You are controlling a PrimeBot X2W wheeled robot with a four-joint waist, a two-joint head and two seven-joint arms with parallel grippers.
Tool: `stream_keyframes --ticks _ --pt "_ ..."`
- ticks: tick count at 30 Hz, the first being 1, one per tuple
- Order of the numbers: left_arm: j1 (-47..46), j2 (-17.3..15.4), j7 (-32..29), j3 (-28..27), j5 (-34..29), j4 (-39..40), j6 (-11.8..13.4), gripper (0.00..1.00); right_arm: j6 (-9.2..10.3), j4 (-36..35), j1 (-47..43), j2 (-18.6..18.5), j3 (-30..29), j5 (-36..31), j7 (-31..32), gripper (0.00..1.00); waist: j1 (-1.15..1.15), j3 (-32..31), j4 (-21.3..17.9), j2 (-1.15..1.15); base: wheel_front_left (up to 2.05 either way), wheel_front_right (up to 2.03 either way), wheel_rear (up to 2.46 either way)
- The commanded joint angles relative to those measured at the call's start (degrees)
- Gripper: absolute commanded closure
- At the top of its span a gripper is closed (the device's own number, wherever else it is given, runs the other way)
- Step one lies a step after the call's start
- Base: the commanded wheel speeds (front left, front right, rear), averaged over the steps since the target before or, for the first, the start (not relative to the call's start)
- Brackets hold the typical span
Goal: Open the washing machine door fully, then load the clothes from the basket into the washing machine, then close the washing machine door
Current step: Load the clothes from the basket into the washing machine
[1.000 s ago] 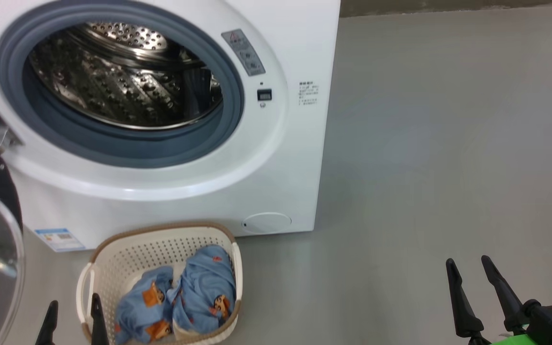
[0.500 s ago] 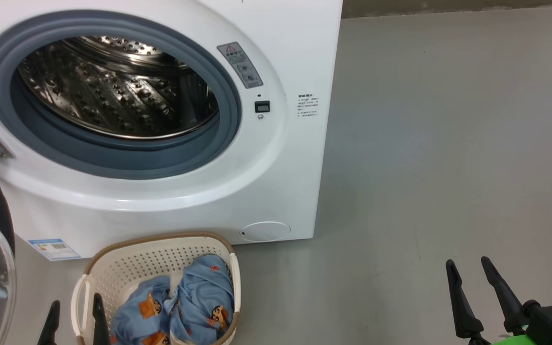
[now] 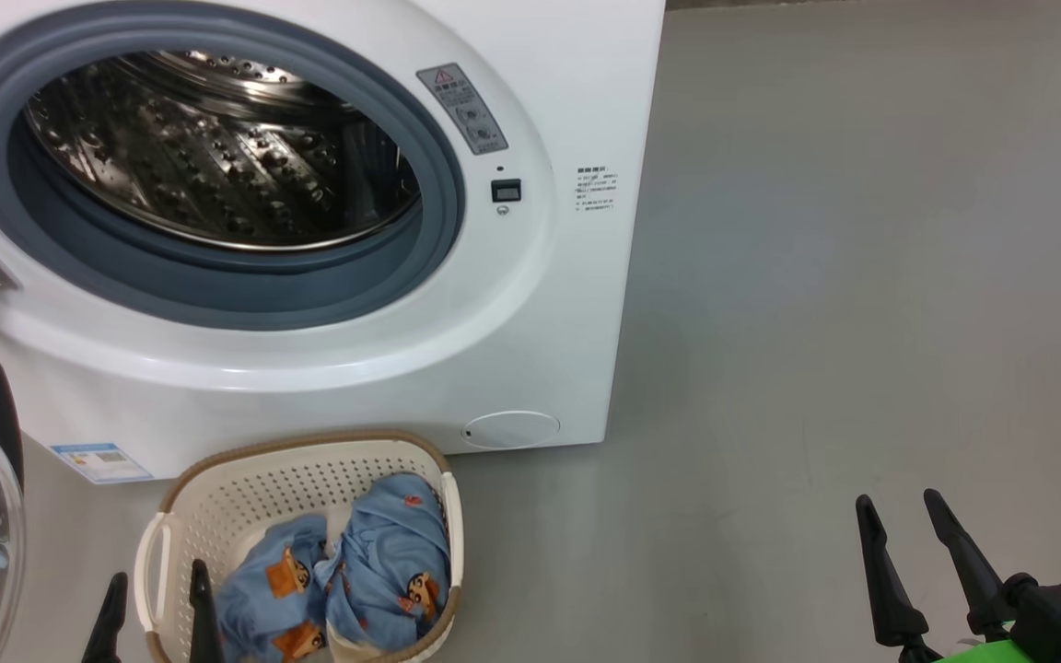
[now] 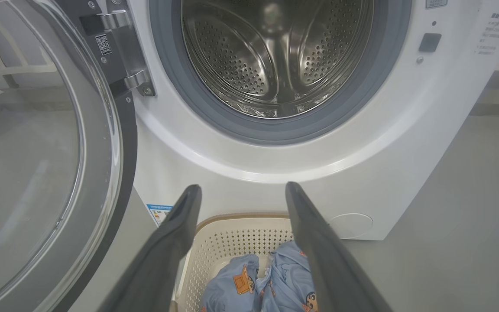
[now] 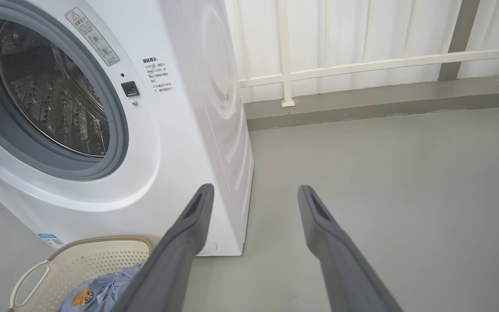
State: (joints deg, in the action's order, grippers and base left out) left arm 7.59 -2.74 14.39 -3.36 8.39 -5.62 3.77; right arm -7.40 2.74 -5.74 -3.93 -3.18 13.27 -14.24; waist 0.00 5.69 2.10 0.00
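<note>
camera: head camera has shifted, whole scene slid | big white front-loading washing machine point(image 3: 540, 304): sits slightly further right in frame | left gripper point(image 3: 157, 575): tips edged toward cream perforated plastic basket point(image 3: 282, 488)

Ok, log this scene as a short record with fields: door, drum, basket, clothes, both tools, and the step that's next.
door: washing machine door swung wide open, hinged on the robot's left
drum: steel drum, no garments seen inside
basket: basket on the floor, in front of the washing machine
clothes: clothes bundled in the basket
left tool: left tool open, empty, at the basket's near edge
right tool: right tool open, empty, over bare floor
next step: probably grasping the clothes
</note>
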Motion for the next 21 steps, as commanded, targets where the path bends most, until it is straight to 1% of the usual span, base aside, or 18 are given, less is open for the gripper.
stream_keyframes --ticks 1,8,16,21 --pt "-2.39 -0.33 0.61 -1.65 -0.02 1.71 0.11 0.0 -0.09 -1.54 1.77 -0.76 1.4 -0.1 -0.63 0.0 0.0 0.45 -0.03 0.0 0.0 0.0 0.0" --pt "-4.15 -0.23 0.61 -0.57 0.62 1.4 0.08 0.0 -0.09 -1.63 2.71 -1.08 1.47 0.18 -0.67 0.0 0.0 3.89 0.1 0.0 0.0 0.0 0.0" --pt "-8.34 -0.18 0.61 0.34 0.96 0.98 0.43 0.0 -0.09 -2.71 4.73 -1.59 1.53 0.35 -0.71 0.0 0.0 10.14 0.32 0.0 0.0 0.0 0.0" --pt "-10.92 -0.16 0.61 0.94 1.17 -0.16 0.18 0.0 -0.09 -2.57 5.95 -1.93 1.5 0.49 -0.73 0.0 0.0 13.83 0.35 0.0 0.0 0.0 0.0"
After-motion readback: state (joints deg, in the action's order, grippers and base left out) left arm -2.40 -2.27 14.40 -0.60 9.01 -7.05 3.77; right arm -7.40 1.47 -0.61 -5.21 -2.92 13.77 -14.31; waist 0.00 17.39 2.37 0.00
